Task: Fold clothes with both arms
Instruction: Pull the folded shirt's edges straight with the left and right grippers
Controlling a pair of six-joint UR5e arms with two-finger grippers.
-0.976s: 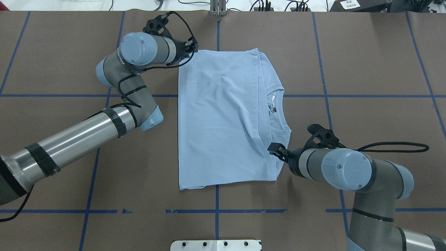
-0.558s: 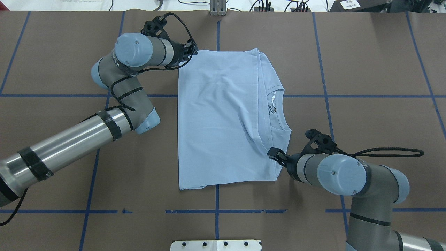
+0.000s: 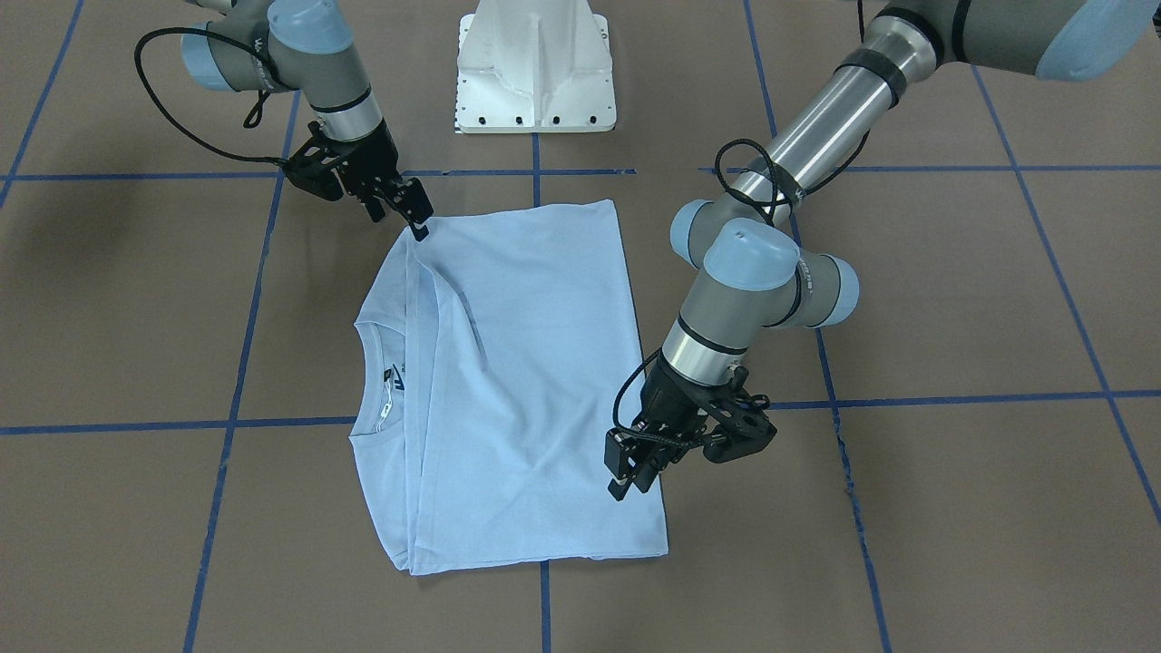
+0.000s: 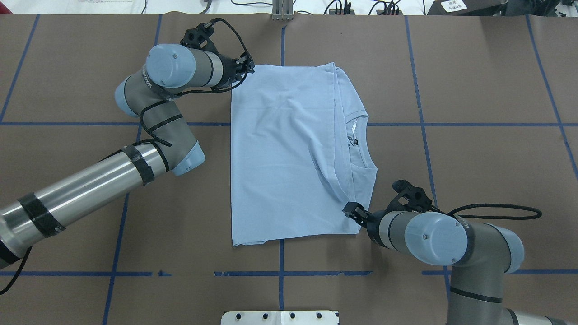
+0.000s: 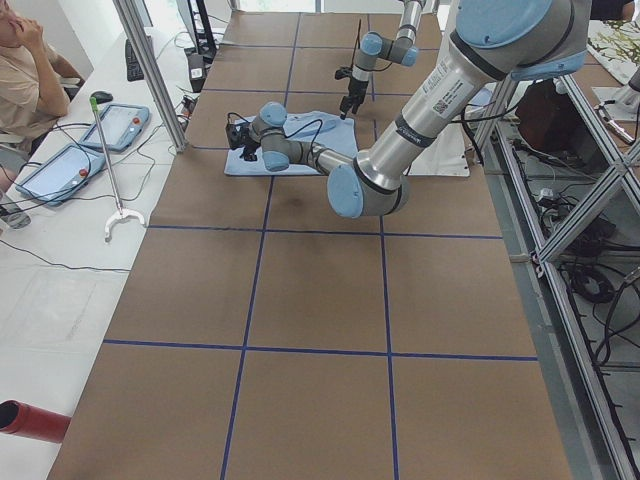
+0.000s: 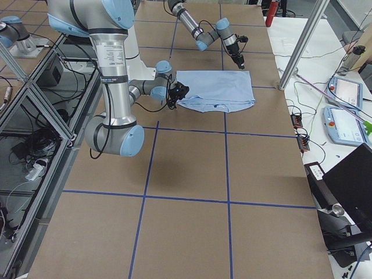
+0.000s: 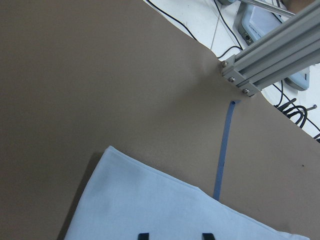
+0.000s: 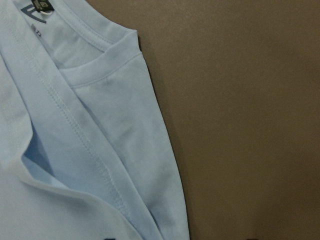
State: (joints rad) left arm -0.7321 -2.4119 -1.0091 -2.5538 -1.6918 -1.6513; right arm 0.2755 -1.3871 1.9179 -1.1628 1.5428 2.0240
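Observation:
The light blue T-shirt point(image 4: 280, 158) lies folded flat on the brown table, its collar and dark label point(image 4: 354, 137) toward the right; it also shows in the front view point(image 3: 526, 381). My left gripper point(image 4: 248, 68) is open just above the shirt's far left corner; the left wrist view shows its two fingertips apart over the cloth point(image 7: 175, 236). My right gripper point(image 4: 350, 208) is open at the shirt's near right edge, by the folded sleeve hem point(image 8: 100, 125). Neither gripper holds cloth. The chest print is hidden.
The white pedestal base point(image 3: 535, 63) stands at the table's near edge. An aluminium frame post point(image 7: 270, 55) rises at the far edge behind the shirt. Blue tape lines point(image 4: 280, 273) cross the table. Tablets and cables point(image 5: 120, 120) lie beyond the far edge.
My right gripper has slid along the shirt's right edge toward the robot, away from the collar. My left arm's elbow has shifted slightly left; its gripper stays at the far corner.

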